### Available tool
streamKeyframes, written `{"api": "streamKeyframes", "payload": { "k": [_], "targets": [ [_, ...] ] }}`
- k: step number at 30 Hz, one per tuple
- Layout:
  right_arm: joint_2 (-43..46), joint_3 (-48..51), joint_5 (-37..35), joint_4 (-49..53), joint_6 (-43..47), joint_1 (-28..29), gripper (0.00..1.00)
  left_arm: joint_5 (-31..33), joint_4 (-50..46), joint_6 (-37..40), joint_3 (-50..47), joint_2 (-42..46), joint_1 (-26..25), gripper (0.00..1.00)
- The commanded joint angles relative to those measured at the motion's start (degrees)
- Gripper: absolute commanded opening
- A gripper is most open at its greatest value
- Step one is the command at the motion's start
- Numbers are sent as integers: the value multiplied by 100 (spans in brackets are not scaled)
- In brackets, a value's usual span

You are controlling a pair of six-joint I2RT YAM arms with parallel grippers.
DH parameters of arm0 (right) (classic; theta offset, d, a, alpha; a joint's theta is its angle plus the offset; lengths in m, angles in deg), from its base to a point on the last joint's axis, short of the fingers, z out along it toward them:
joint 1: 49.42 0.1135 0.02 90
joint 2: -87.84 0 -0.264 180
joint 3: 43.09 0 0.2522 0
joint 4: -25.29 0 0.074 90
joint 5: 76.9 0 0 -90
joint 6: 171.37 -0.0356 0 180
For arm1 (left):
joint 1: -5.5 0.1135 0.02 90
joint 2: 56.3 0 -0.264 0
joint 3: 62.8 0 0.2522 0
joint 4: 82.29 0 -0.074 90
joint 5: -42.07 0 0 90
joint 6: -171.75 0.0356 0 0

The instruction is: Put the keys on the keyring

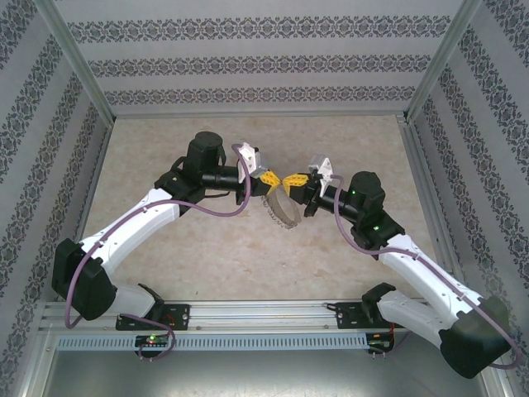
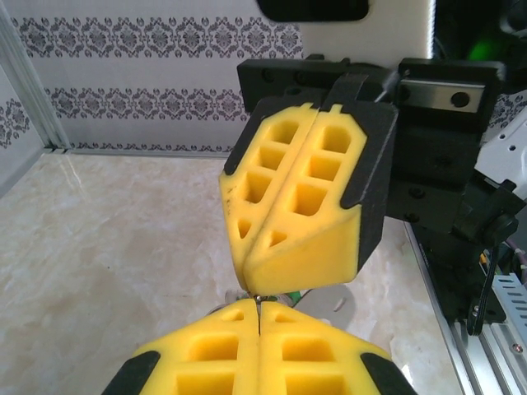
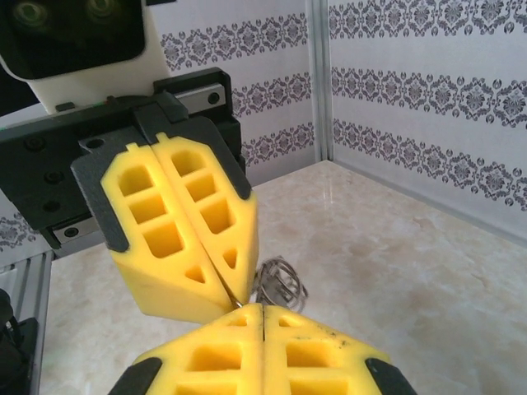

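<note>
Top external view: over the beige marbled tabletop (image 1: 207,273) the two white-and-black arms meet tip to tip. The left gripper (image 1: 271,179) and the right gripper (image 1: 288,180), both with yellow foam pads, are clenched tight. Just below them is the keyring (image 1: 282,212), a large thin dark-grey ring fringed with silvery bits, tilted and seemingly hanging. In the right wrist view, thin silvery wire loops (image 3: 280,284) sit just behind the touching tips. I cannot tell which pincer bears them, or whether any of the keys is pinched. Threading looks under way, not finished.
</note>
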Motion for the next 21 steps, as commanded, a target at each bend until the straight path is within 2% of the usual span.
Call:
{"api": "streamKeyframes", "payload": {
  "k": [1, 8, 21],
  "targets": [
    [-46, 218, -135, 116, -290, -250, 0, -527, 562, -52, 207, 255, -113, 0],
    [-137, 247, 290, -104, -697, -327, 0, -438, 629, -118, 152, 273, -113, 0],
    [-538, 316, 297, -238, -929, -424, 0, 23, 1016, -456, -241, 351, -113, 0]
  ]
}}
